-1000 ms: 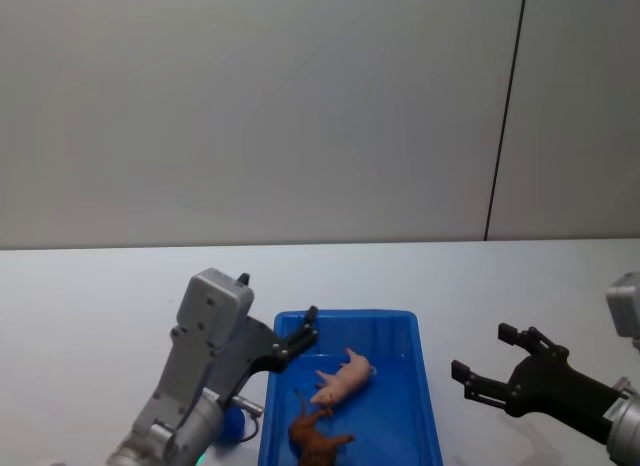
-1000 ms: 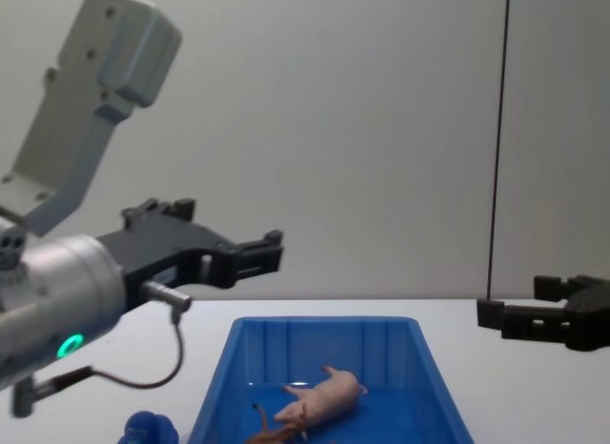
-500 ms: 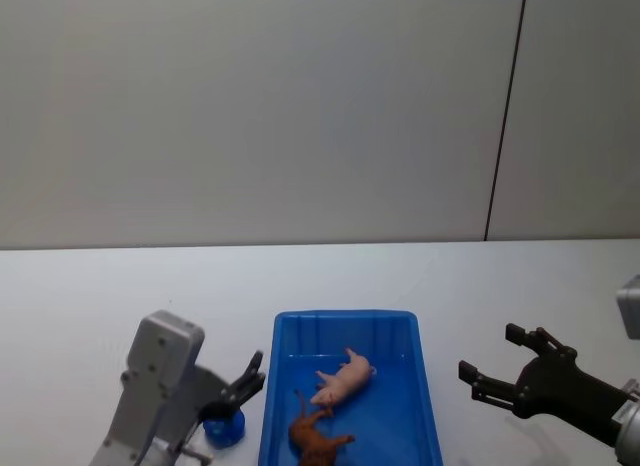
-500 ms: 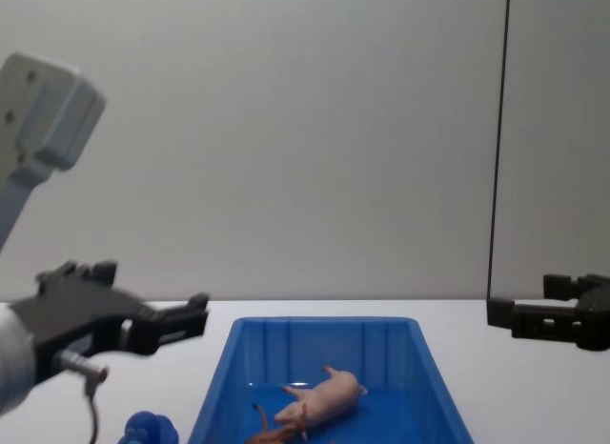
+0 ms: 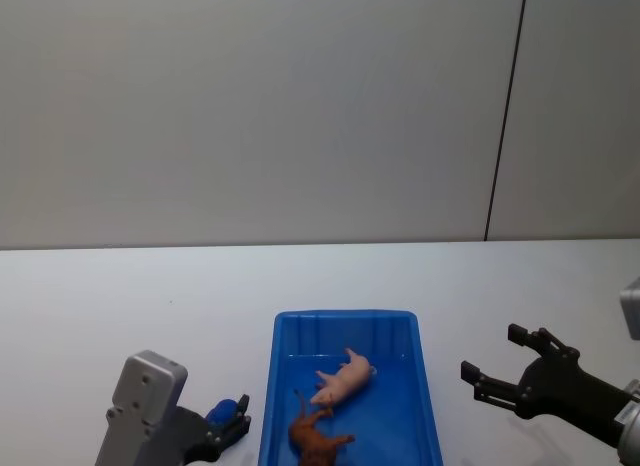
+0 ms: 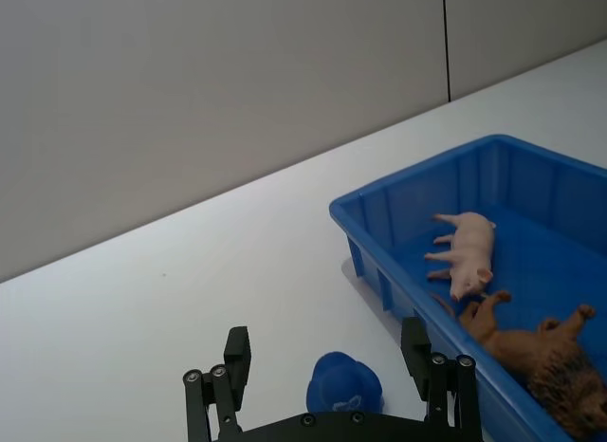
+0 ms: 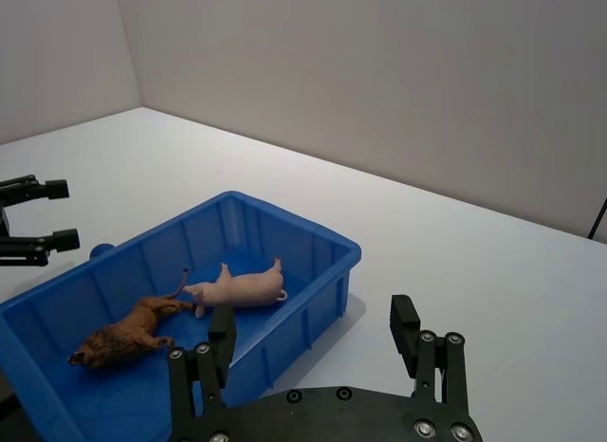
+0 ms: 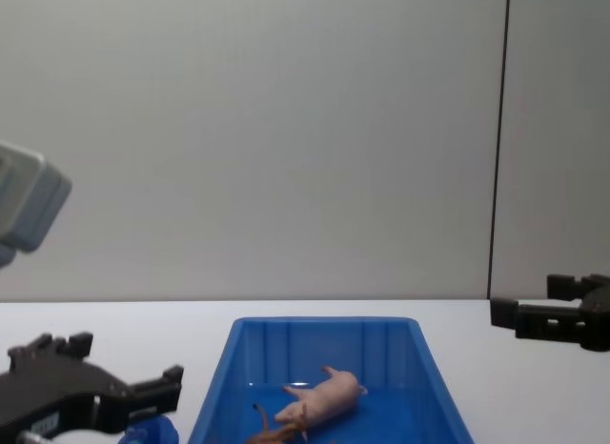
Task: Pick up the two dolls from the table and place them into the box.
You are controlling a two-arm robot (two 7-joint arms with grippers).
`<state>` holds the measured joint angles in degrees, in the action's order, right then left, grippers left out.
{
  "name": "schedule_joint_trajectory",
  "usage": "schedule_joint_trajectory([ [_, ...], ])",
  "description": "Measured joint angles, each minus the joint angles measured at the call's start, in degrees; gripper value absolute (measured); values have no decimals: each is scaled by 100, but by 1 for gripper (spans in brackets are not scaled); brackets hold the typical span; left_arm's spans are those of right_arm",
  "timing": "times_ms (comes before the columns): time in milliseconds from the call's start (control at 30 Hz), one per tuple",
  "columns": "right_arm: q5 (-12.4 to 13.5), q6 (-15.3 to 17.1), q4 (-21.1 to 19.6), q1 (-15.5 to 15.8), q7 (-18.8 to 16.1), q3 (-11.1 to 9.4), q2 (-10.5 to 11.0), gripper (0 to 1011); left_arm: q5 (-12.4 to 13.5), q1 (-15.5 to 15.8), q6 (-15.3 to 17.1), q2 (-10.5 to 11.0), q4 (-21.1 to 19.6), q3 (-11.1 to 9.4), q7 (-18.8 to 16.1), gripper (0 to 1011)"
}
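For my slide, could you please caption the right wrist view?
Both dolls, pink pig and brown animal, lie in the blue box; open right pincer hovers beside it.

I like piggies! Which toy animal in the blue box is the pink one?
The pig, pale pink, lying on its side in the box. The other doll touching it is reddish-brown and shaggy.

Brown doll (image 8: pixel 272 432) cut by chest view's bottom edge
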<state>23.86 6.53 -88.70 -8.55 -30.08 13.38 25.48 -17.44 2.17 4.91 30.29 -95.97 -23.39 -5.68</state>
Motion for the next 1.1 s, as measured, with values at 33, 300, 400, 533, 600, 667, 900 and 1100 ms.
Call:
schedule_joint_trajectory([
  [33, 0, -1, -1, 0, 0, -1, 1, 1001, -2, 4, -14, -5, 33, 2, 47, 1003],
  [300, 6, -5, -6, 5, 0, -6, 5, 1001, 54, 183, -128, -115, 518, 24, 552, 1003],
  [400, 8, -8, -6, 6, 0, -6, 6, 1001, 85, 265, -169, -166, 713, 31, 715, 1003],
  [533, 8, -9, -6, 8, 0, -6, 8, 1001, 124, 366, -209, -230, 938, 40, 902, 1003],
  [600, 8, -9, -6, 9, -1, -6, 9, 1001, 151, 414, -224, -261, 1048, 47, 996, 993],
  [667, 8, -9, -6, 9, -1, -6, 10, 1001, 165, 450, -227, -283, 1126, 51, 1057, 956],
  [900, 8, -9, -6, 9, -1, -6, 10, 1001, 213, 567, -209, -344, 1382, 81, 1217, 794],
  [1100, 7, -9, -6, 9, -1, -5, 10, 1001, 250, 636, -192, -373, 1514, 112, 1316, 602],
])
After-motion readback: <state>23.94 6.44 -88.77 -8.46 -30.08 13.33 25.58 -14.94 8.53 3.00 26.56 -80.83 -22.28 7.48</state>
